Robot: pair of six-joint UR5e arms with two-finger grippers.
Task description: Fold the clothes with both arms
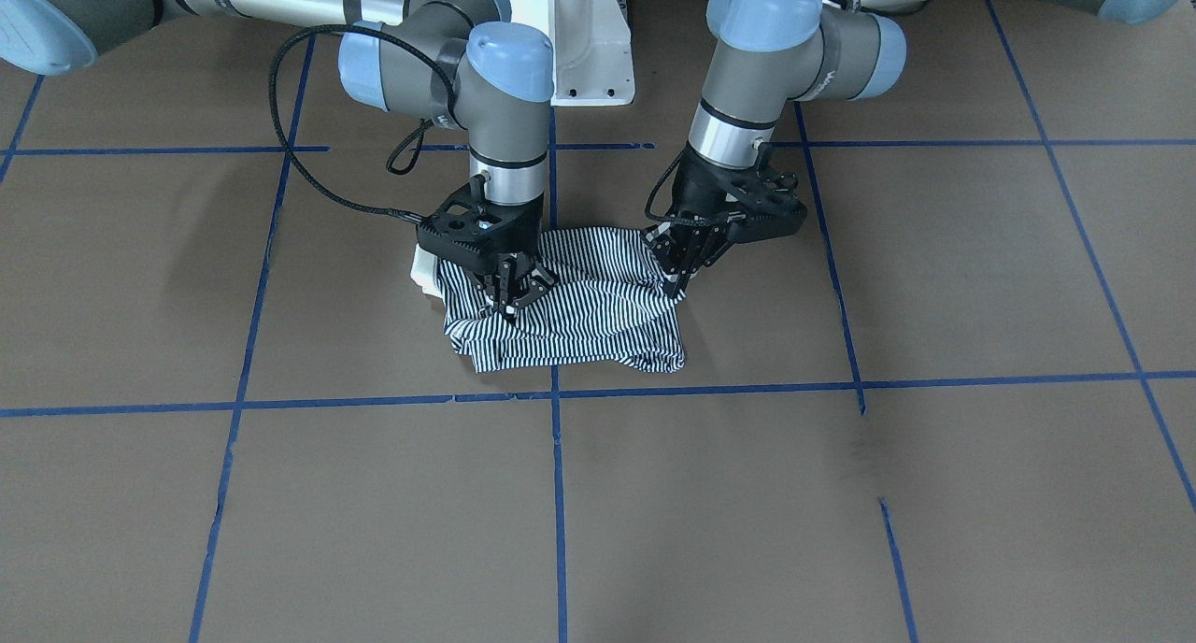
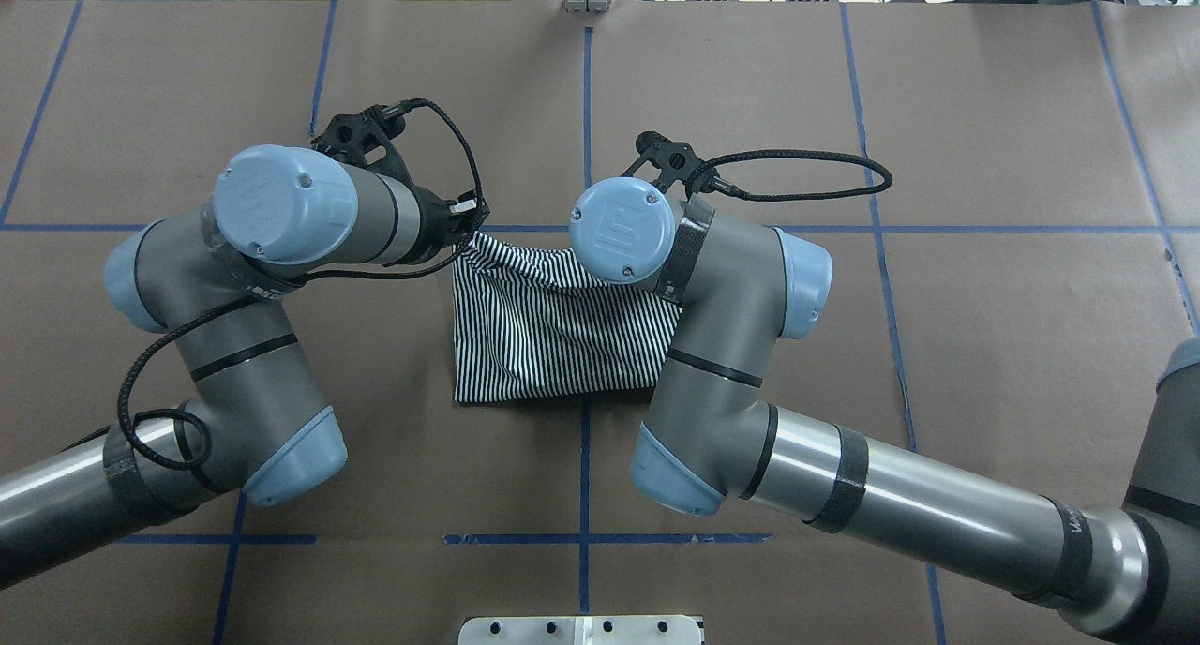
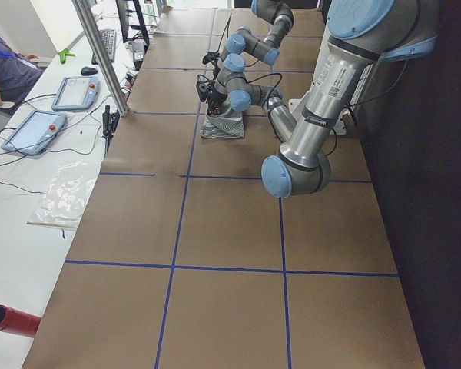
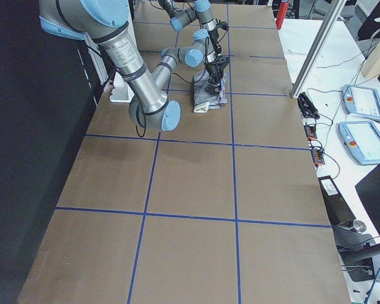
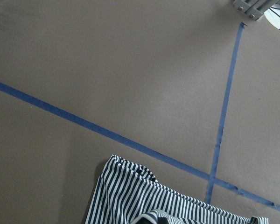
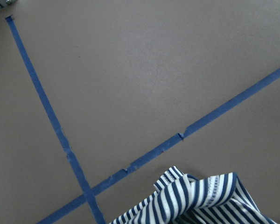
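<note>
– Brown paper covers the table point(image 1: 280, 512), blue tape point(image 1: 374, 402) in a grid. The shirt point(image 1: 579, 316) is approx mid-table, lying across one tape line, btwn left arm point(image 2: 253, 364) & right arm point(image 2: 712, 382). What's the worry?
– Grip, mostly. The left gripper point(image 1: 675, 283) looks pinched together on one side edge of the shirt. The right gripper point(image 1: 512, 305) has its fingers meeting in the cloth on the other side, near the collar point(image 1: 423, 274). Wrist cams show striped cloth bunched at the bottom of frame but no fingers, so I'm judging "clamped" from the front view only.
– And if one pinch slips?
– That side drops and the fold comes out skewed. It's thin knit, prob more than one layer in each pinch, so a layer could slide out w/o the rest.
– Anything else?
– Cloth btwn them is slack & wrinkled. Move w/o tension and the creases get folded in. Pull apart too hard and it yanks out of a pinch instead.
– The arms themselves?
– They're near each other over a small bundle, so any inward move risks a knock. The collar also pokes out on the right gripper's side, so the edges may not line up.
</note>
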